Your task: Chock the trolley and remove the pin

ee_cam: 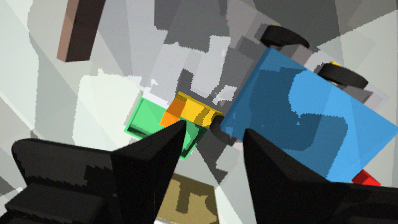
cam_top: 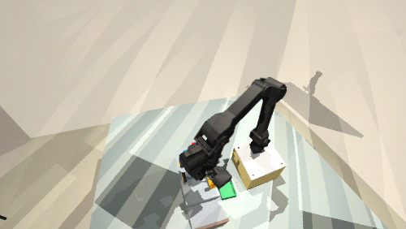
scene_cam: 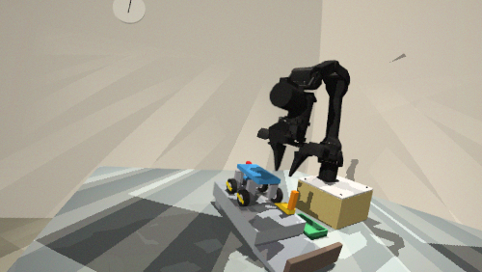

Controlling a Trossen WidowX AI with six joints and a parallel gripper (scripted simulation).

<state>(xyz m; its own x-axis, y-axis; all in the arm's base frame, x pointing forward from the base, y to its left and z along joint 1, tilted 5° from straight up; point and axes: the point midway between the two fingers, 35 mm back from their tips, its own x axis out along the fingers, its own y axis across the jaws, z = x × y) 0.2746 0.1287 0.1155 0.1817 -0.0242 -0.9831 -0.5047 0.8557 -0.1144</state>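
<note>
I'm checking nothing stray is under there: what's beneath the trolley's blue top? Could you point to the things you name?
Under the blue top [scene_cam: 260, 175] [ee_cam: 310, 110], grey supports and wheels show, standing on the ramp [scene_cam: 284, 223]. The body hides the rest of the ramp beneath.
</note>
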